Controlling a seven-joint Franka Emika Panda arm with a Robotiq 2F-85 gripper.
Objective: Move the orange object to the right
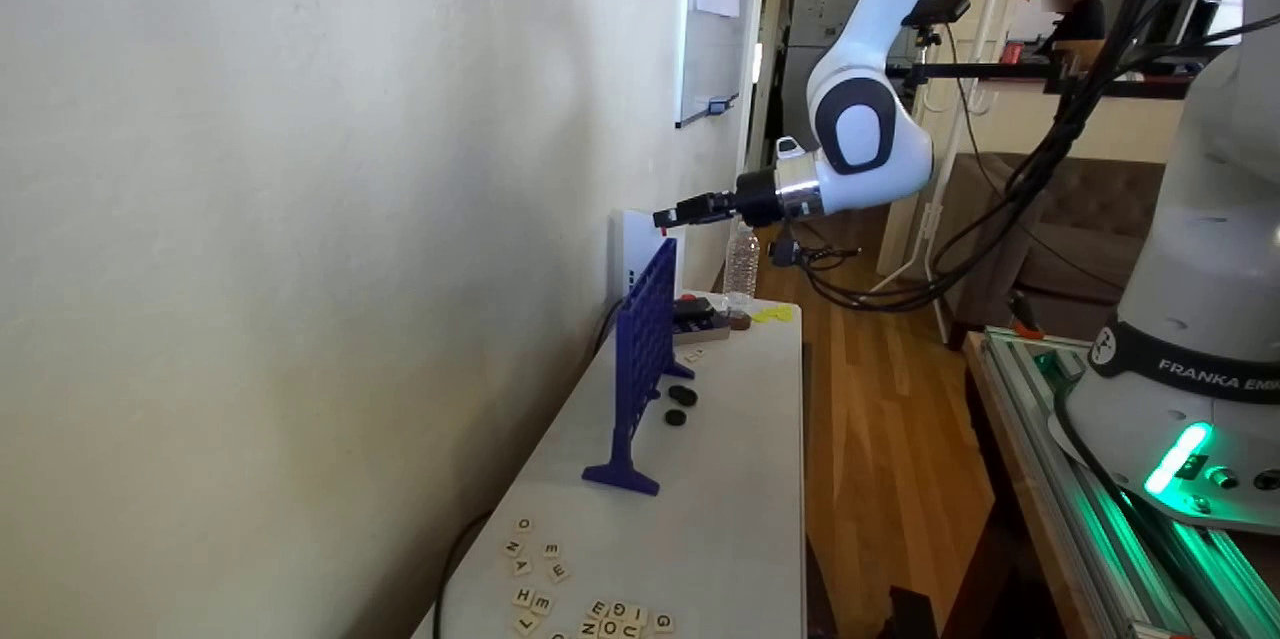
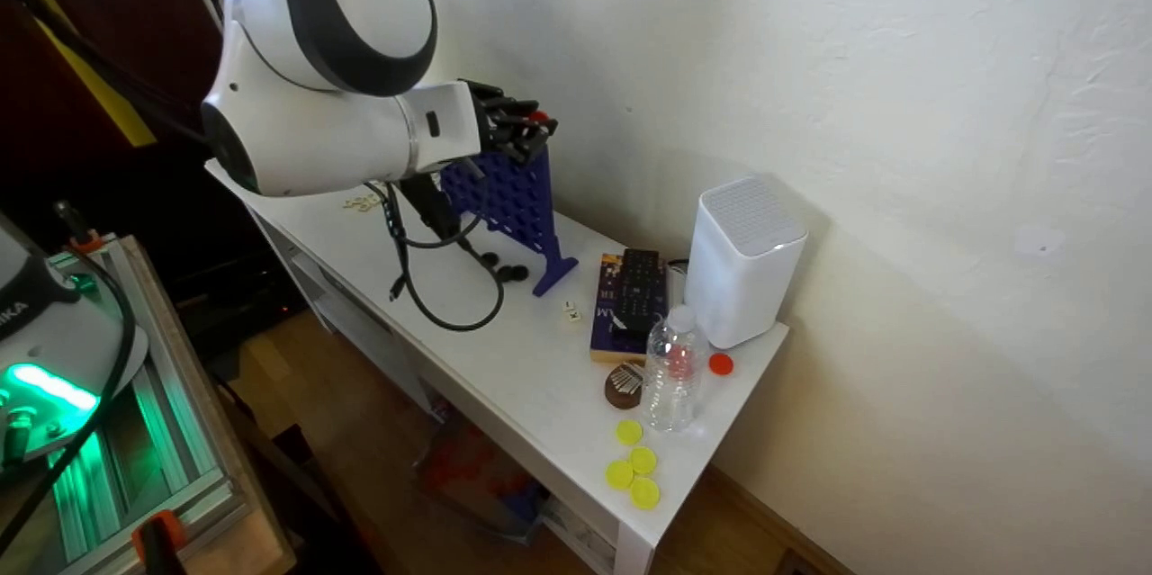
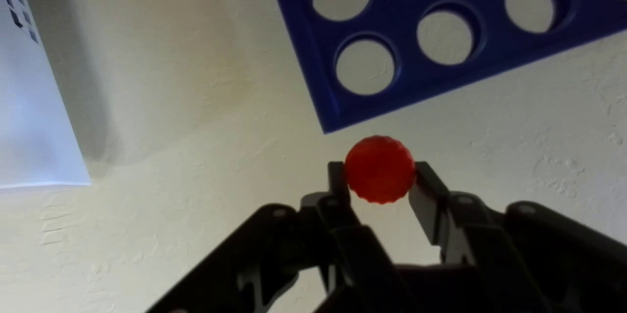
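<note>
Pale wall point(image 1: 300, 169) behind a white bench point(image 1: 740, 449), the end effector point(image 3: 380, 173) pinching an orange-red disc point(image 3: 379, 168).
Black fingertips point(image 3: 337, 176) stand apart by the disc's breadth, touching its scalloped rim on both sides. White and smooth, the arm point(image 1: 880, 174) bends at a rounded joint and points nearly level toward the wall. Just below the end effector, an upright blue stand point(image 1: 645, 349) shows rows of round holes.

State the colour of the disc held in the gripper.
Red. The disc shows best in the wrist view, where its round face is in full sight.
</note>
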